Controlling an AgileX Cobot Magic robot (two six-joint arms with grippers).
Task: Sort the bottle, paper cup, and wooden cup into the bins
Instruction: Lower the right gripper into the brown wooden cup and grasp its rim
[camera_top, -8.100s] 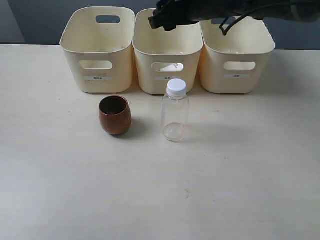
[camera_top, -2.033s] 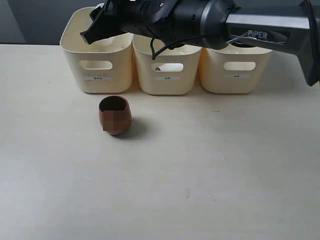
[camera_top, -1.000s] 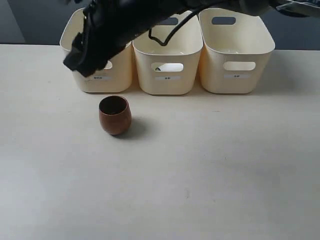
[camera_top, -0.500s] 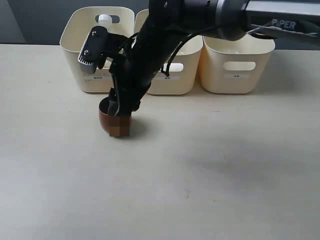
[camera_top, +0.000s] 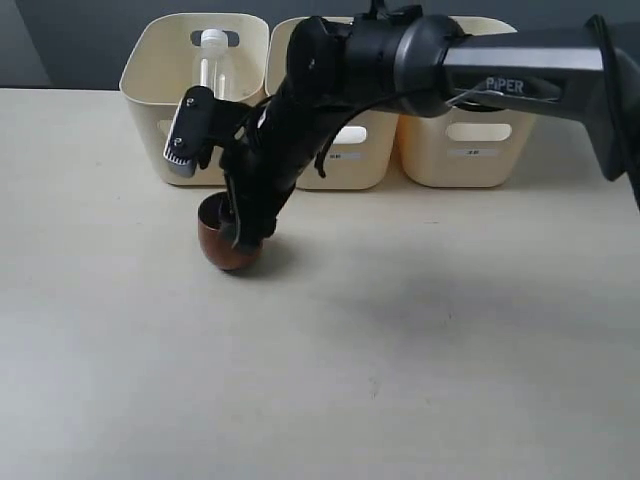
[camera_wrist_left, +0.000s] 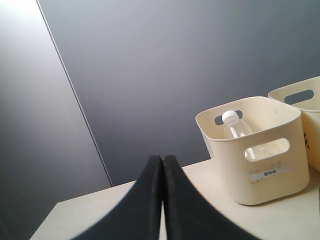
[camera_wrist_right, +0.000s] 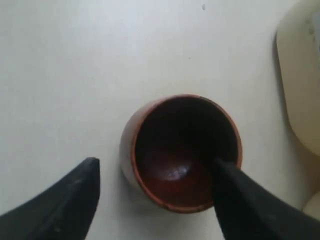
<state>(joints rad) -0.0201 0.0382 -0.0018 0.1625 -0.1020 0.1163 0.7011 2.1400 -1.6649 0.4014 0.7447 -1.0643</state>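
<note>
The reddish-brown wooden cup (camera_top: 226, 251) stands upright on the table in front of the left bin (camera_top: 148, 110). My right gripper (camera_top: 240, 226) reaches across and hangs right over it, open. In the right wrist view one finger (camera_wrist_right: 75, 192) is outside the wooden cup (camera_wrist_right: 175, 150) and the other lies over its mouth near the right-hand rim. The clear bottle (camera_top: 212, 62) with its white cap stands inside the left bin. The paper cup is hidden. My left gripper (camera_wrist_left: 162, 158) is shut and empty, away from the bin (camera_wrist_left: 260, 165) that holds the bottle (camera_wrist_left: 235, 127).
The middle bin (camera_top: 372, 165) and right bin (camera_top: 480, 155) stand in a row with the left one at the table's back. My right arm (camera_top: 420, 55) covers much of the middle bin. Bare tabletop (camera_top: 450, 350) lies in front.
The bottle has left the table and now stands in the left bin. My right arm swung from the bins down to the wooden cup and has dropped slightly lower over it.
</note>
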